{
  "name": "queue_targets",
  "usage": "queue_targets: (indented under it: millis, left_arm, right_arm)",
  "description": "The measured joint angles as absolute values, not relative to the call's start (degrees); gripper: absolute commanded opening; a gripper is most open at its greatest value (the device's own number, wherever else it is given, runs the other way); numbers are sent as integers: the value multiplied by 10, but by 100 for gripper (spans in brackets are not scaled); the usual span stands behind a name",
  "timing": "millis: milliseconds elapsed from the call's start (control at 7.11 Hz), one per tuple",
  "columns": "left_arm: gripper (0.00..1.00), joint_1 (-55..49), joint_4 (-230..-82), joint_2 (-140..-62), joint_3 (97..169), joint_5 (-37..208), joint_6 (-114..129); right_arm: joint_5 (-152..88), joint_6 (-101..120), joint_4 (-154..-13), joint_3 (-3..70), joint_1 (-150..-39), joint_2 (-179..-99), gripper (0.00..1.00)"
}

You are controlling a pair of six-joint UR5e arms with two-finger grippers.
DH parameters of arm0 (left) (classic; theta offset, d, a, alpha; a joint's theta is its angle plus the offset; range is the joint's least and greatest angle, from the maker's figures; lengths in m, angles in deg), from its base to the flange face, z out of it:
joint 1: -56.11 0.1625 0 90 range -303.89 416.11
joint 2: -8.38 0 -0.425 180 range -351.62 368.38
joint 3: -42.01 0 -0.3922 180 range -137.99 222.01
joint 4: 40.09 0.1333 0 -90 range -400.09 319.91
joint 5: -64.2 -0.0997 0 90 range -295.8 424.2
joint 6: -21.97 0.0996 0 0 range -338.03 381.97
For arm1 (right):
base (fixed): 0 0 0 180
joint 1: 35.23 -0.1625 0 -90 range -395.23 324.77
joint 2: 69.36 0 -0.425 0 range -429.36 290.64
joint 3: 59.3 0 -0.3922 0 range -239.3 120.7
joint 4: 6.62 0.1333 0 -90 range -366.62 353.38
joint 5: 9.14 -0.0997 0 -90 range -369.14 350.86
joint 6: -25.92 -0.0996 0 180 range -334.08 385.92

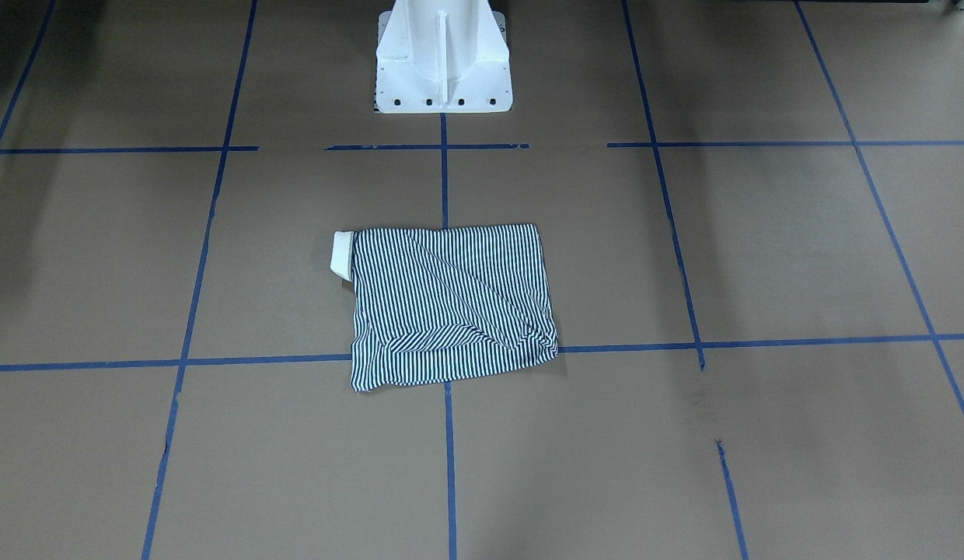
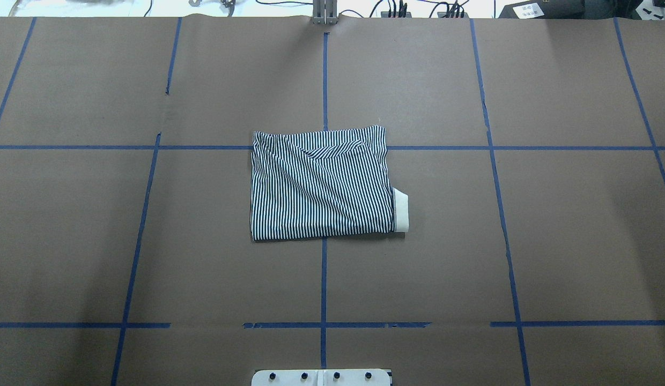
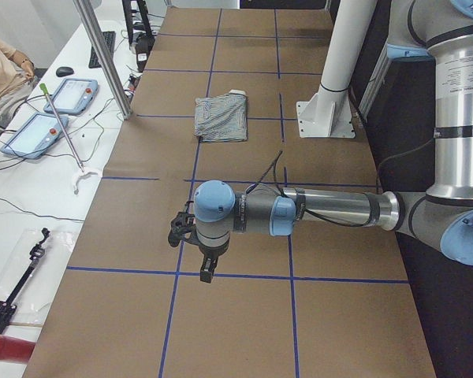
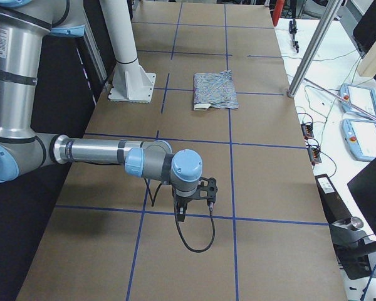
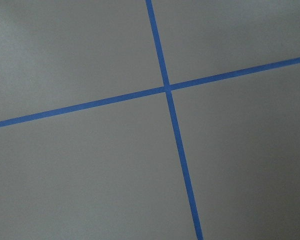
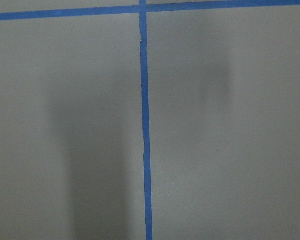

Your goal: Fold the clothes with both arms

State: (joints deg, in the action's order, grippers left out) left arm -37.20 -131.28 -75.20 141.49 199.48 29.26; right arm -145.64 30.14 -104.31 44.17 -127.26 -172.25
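The striped polo shirt (image 1: 451, 307) lies folded into a rough rectangle at the table's middle, flat on the brown paper, and it shows too in the overhead view (image 2: 322, 185). Its cream collar (image 2: 401, 210) pokes out at one side. Both arms are far from it, out toward the table's ends. The left gripper (image 3: 207, 272) hangs over a blue tape line, and the right gripper (image 4: 182, 216) hovers over another. Neither holds cloth; whether they are open or shut I cannot tell. The two wrist views show only brown paper and blue tape.
The white pedestal base (image 1: 443, 62) stands behind the shirt. A side bench holds tablets (image 3: 35, 130), cables and a long tool. A person (image 3: 0, 71) sits at the far left. A metal post (image 3: 102, 55) rises at the table's edge.
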Motion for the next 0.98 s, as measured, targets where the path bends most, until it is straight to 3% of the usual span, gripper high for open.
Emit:
queue_targets:
  millis: [984]
  left_arm:
    - [100, -369, -1347, -751, 1408, 1992, 239]
  right_arm:
    - [-1458, 303, -1043, 442, -1273, -1721, 100]
